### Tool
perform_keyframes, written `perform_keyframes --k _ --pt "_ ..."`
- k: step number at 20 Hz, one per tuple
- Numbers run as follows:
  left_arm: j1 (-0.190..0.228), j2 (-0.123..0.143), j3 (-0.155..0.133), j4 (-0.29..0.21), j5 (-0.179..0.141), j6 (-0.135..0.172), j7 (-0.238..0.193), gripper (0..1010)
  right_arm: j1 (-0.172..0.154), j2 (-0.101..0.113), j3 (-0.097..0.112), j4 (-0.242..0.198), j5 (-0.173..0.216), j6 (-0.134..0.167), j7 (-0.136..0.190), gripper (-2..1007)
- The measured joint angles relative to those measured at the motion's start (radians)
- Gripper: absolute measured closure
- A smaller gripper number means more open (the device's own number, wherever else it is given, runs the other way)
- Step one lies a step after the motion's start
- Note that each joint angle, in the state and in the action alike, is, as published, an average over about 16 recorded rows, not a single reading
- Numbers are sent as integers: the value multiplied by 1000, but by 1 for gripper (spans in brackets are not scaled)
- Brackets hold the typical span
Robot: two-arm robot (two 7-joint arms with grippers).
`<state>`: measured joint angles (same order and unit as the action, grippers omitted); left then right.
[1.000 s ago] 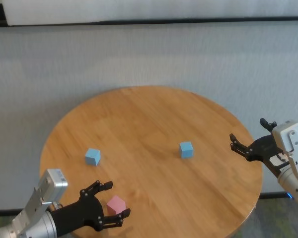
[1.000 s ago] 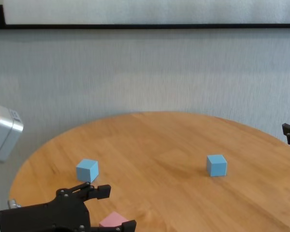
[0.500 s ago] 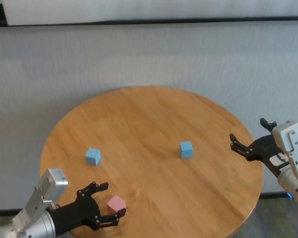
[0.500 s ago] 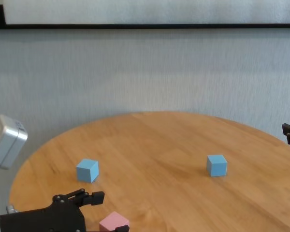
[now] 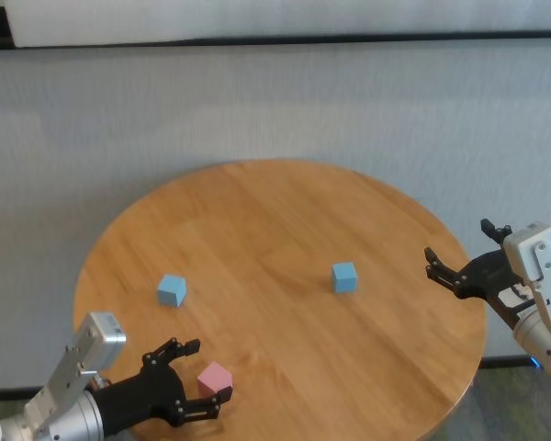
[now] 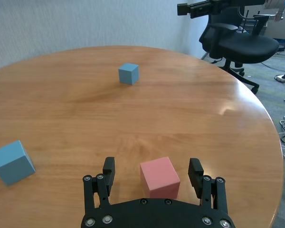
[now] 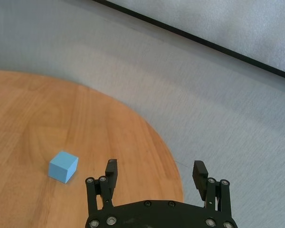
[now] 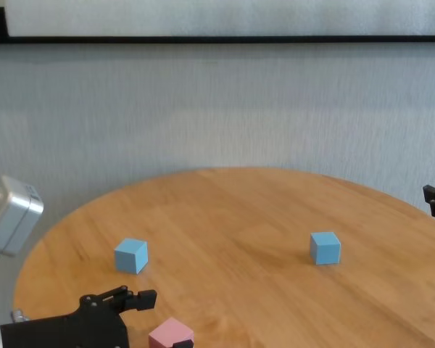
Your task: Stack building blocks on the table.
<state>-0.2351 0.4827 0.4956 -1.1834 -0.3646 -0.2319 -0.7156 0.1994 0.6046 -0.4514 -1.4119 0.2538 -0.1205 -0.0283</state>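
Barely moved since a second ago: left gripper (image 5: 196, 378), jaws spread wide to either side of the one pink block (image 5: 215, 378) without touching it, holding nothing. Three blocks counted, all lying apart and unstacked: beyond the pink one a blue block (image 5: 172, 289) at left, farther right a second blue block (image 5: 344, 277). Parked off the right rim, well apart from every block: right gripper (image 5: 459, 260), jaws wide open and empty.

Pink block (image 5: 215, 376); two light-blue blocks (image 5: 172, 289); honey-brown wood-grain table (image 5: 275, 220).
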Motion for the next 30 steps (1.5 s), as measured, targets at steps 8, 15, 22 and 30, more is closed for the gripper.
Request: perform_keyframes --k 8,15,22,30 --pt "-11 -12 -1 33 -3 -2 -5 7 0 0 0 0 0 0 0 5" --pt "-23 -24 -2 63 -5 -5 -9 7 0 0 0 0 0 0 0 5" --pt "-35 -36 -1 88 -5 -4 -13 7 0 0 0 0 0 0 0 5" --pt "-43 -43 3 102 -2 6 -15 17 0 0 0 0 0 0 0 5"
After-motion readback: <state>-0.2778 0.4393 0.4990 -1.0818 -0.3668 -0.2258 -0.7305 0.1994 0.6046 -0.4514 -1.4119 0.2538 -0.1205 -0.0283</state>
